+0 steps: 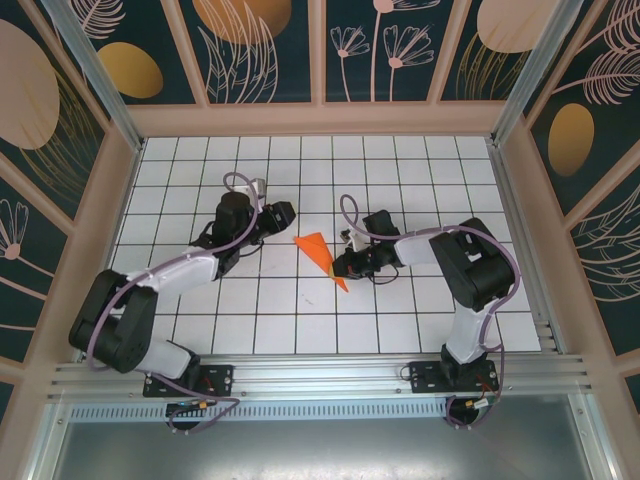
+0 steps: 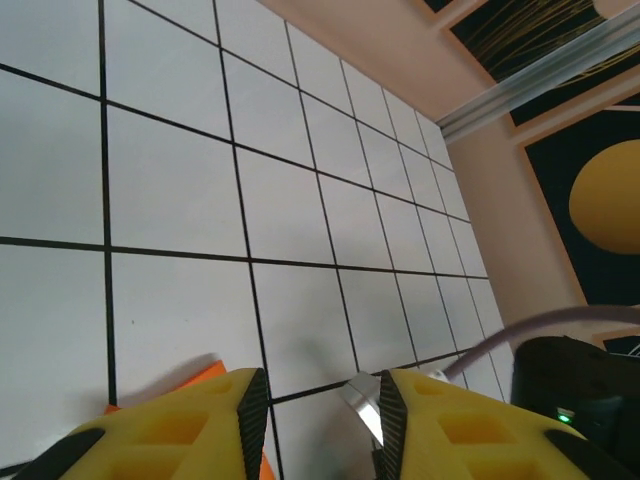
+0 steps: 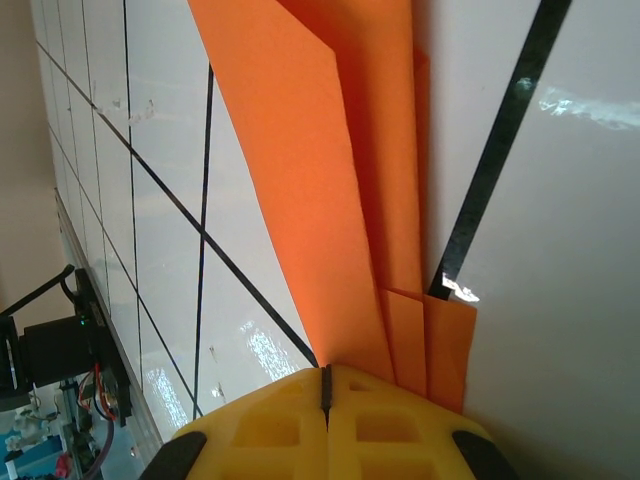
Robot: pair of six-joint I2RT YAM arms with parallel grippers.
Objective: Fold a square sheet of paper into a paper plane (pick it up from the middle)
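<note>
Hovering at ten o'clock of the paper plane [image 1: 315,247], the left gripper [image 2: 320,388] gapes; the right gripper [image 3: 325,388], at five o'clock, fingers together.

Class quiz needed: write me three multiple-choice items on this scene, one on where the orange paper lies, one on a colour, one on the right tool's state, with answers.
1. Where does the folded bright orange paper lie?
A. On the white gridded table, between the left tool and the right tool
B. In a far corner
C. On the floor

2. What colour are the left tool's fingers?
A. Blue
B. Yellow
C. White

3. How do the right tool's jaws stand?
A. Spread wide
B. Clamped round a cup
C. Shut together

Answers:
1 A: the top view shows it on the tiles between both tools.
2 B: the left wrist view shows yellow fingers with a gap between them.
3 C: the right wrist view shows the fingers meeting in a thin seam at the paper's end.
</note>
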